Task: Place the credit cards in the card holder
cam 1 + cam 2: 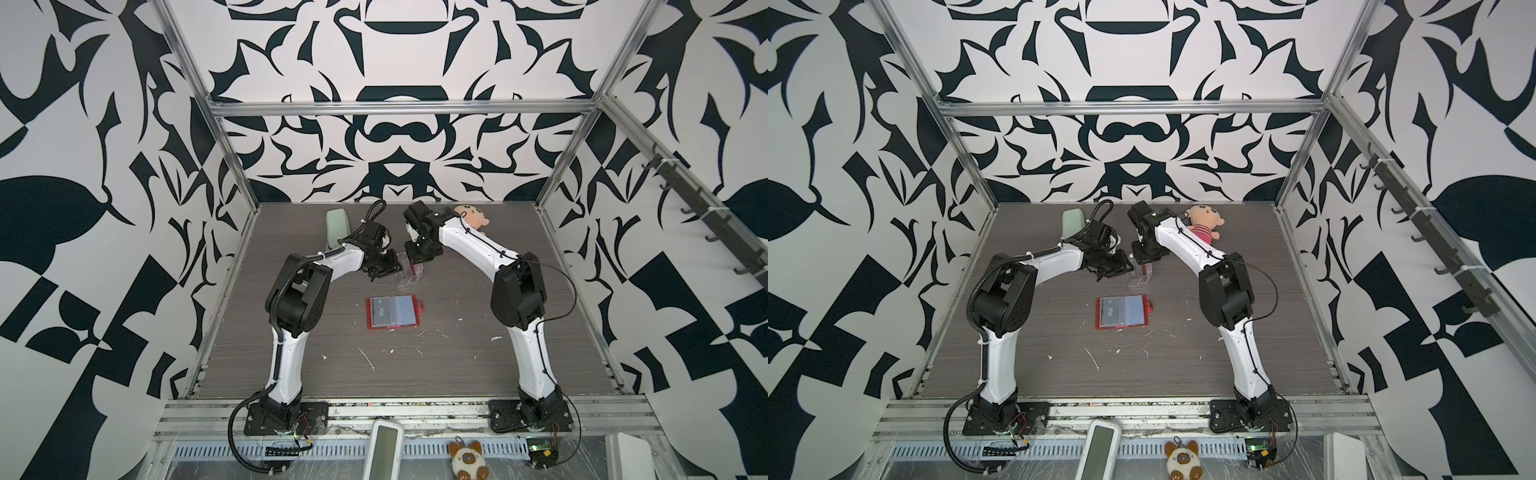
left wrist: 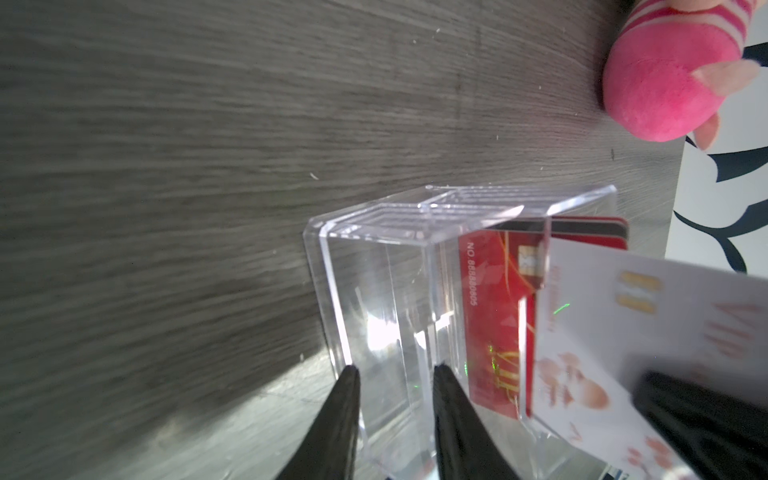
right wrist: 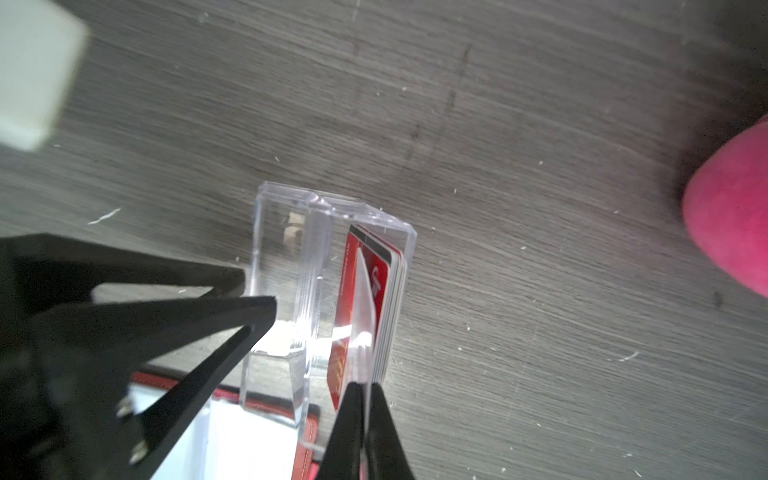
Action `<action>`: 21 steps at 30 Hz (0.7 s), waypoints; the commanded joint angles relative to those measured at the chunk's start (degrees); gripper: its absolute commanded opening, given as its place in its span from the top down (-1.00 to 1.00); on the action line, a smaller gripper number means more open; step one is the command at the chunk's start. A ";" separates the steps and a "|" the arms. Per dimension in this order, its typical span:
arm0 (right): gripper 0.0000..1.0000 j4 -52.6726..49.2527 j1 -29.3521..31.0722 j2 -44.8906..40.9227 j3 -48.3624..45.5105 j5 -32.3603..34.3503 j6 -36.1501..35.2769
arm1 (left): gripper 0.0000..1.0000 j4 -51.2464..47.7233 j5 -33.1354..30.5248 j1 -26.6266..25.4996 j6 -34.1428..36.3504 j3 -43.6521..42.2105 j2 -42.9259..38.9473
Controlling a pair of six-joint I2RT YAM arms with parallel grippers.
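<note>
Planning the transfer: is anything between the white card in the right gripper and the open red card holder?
Nothing visible does. The right gripper pinches the white card at the clear acrylic box; only bare table lies between box and card holder.

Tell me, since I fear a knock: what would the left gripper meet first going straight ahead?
The clear box: the left gripper straddles its near wall, apparently touching, so it would likely push the box.

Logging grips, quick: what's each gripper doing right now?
Left gripper: part open, straddling the clear box's wall.
Right gripper: closed on a pale card.
</note>
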 commanded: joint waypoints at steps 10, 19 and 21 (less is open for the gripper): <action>0.95 -1.98 -0.47 -3.75 0.25 2.31 -0.69 | 0.33 -4.10 -2.20 0.45 -0.07 -1.62 2.62; 1.00 4.75 -0.85 -10.02 -6.27 -2.44 0.73 | 0.29 -3.31 0.95 0.45 0.97 -1.32 0.14; 1.00 6.62 -1.14 -12.28 -8.59 -3.54 1.20 | 0.25 -3.37 2.11 0.40 1.91 -0.77 -1.05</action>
